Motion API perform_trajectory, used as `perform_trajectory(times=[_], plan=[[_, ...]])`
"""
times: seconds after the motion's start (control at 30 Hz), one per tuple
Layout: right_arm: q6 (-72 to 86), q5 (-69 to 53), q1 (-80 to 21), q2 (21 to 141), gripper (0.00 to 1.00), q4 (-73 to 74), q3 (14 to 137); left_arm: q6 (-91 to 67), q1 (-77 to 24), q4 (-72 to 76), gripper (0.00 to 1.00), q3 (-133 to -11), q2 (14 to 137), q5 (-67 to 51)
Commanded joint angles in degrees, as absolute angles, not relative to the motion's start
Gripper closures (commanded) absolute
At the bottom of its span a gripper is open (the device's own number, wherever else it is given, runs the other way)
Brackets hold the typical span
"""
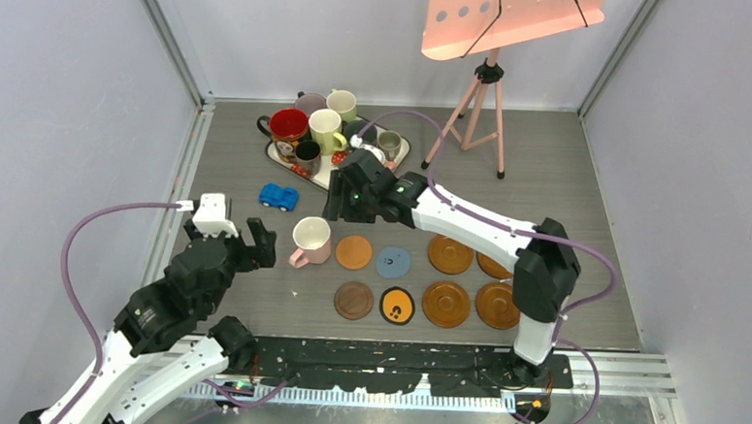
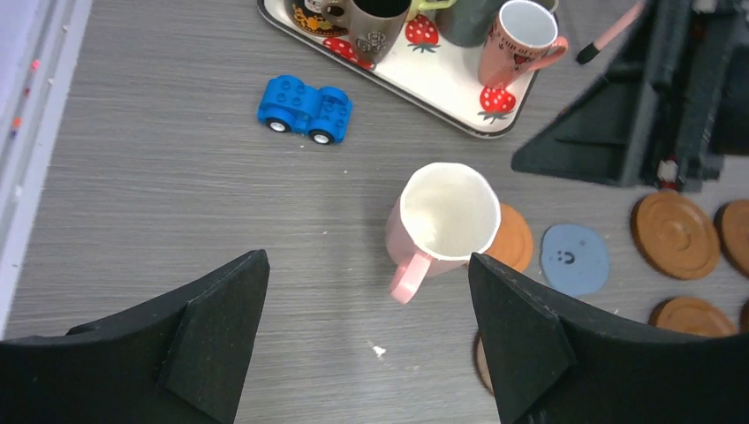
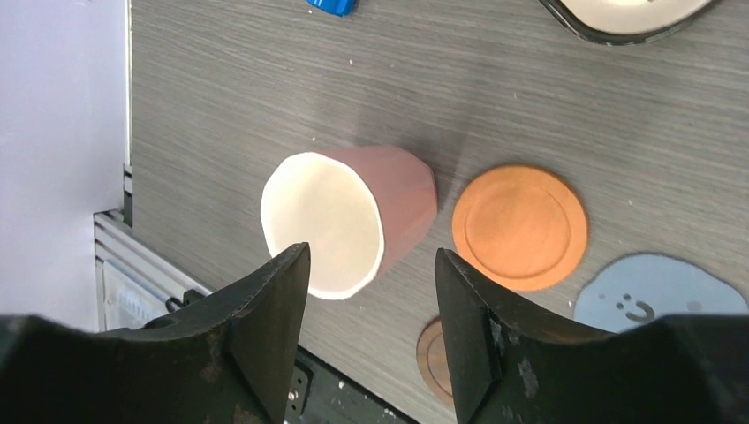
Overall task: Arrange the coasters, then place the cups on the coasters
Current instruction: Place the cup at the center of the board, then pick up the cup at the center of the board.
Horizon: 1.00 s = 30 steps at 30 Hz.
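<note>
A pink cup [image 1: 310,240] [image 2: 444,216] [image 3: 349,216] stands upright on the table, just left of the plain orange coaster [image 1: 354,252] [image 3: 519,226]. Its handle points to the front left. My left gripper [image 1: 230,235] [image 2: 366,265] is open with nothing between its fingers, a short way left of the cup. The right gripper [image 1: 333,208] [image 3: 371,254] hangs open above the cup and touches nothing. Right of the orange one lie the blue coaster [image 1: 394,262] and two brown ones [image 1: 450,255]. In front lie dark wood [image 1: 354,300], black-and-orange [image 1: 397,305] and two brown coasters [image 1: 445,303].
At the back, a strawberry-print tray [image 1: 400,156] [image 2: 459,99] holds several cups, among them a red-inside one [image 1: 287,127]. A blue toy car [image 1: 279,197] [image 2: 306,108] sits between the tray and the pink cup. A pink tripod stand [image 1: 485,101] rises at the back right.
</note>
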<state>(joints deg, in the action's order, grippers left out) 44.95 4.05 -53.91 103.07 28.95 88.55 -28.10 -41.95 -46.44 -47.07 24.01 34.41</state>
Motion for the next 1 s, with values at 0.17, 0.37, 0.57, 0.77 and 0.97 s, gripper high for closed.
perform_trajectory(times=[0.17, 0.37, 0.57, 0.77, 0.97], plan=[[42.9, 5.4, -55.5, 115.2, 0.45, 37.4, 103.7, -15.3, -42.1, -50.5, 0.12, -47.7, 18.6, 33.2], [41.9, 5.9, -55.6, 120.4, 0.49, 42.0, 108.5, -14.2, -42.1, -49.1, 0.11, -46.9, 16.9, 33.6], [40.2, 5.7, -55.6, 120.7, 0.70, 41.1, 110.7, -14.1, -42.1, -49.3, 0.10, -47.0, 16.1, 34.1], [38.6, 5.3, -55.6, 119.9, 0.93, 42.8, 115.3, -14.4, -42.1, -49.7, 0.09, -47.1, 14.5, 36.1], [38.0, 6.1, -55.0, 117.8, 0.95, 44.6, 117.9, -14.9, -42.1, -49.9, 0.08, -46.9, 12.5, 37.7]])
